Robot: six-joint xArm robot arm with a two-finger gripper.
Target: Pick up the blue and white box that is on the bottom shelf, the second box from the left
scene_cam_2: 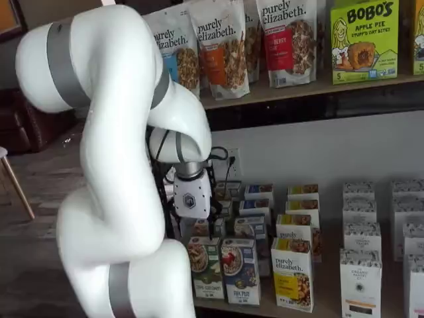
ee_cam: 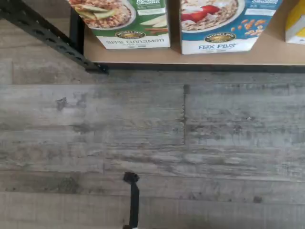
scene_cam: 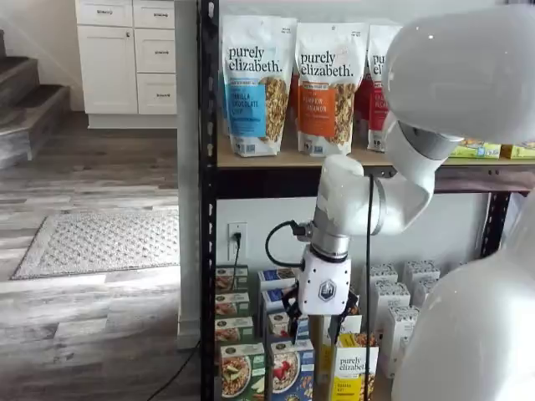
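I see the blue and white box [scene_cam_2: 240, 270] standing upright at the front of the bottom shelf [scene_cam_2: 265, 307], with the green-fronted box [scene_cam_2: 205, 267] just beside it on one side and a yellow-and-white "purely elizabeth" box [scene_cam_2: 292, 273] on the other. More rows of the same boxes stand behind them, and white boxes [scene_cam_2: 360, 278] fill the shelf further along. On the tan upper board [scene_cam: 276, 159] I see "purely elizabeth" pouches [scene_cam: 256, 83], and in a shelf view a green "BOBO'S" box [scene_cam_2: 364, 40] as well.

The white arm sits between the cameras and the rack. Its gripper [scene_cam: 319, 327] hangs just above and in front of the front row, covering part of the boxes behind. I can see black fingers [scene_cam: 292, 322] below the white body, but the frames do not show a plain gap; they stand as wide as they go, and I see nothing held in them.

In the wrist view the blue and white box [ee_cam: 224, 24] shows a bowl of cereal with red berries, a round green logo and "FLAX PLUS" on a white band. The grey wood floor [ee_cam: 152, 138] lies in front of the shelf, and a black metal post [ee_cam: 43, 33] runs beside the green-fronted box.
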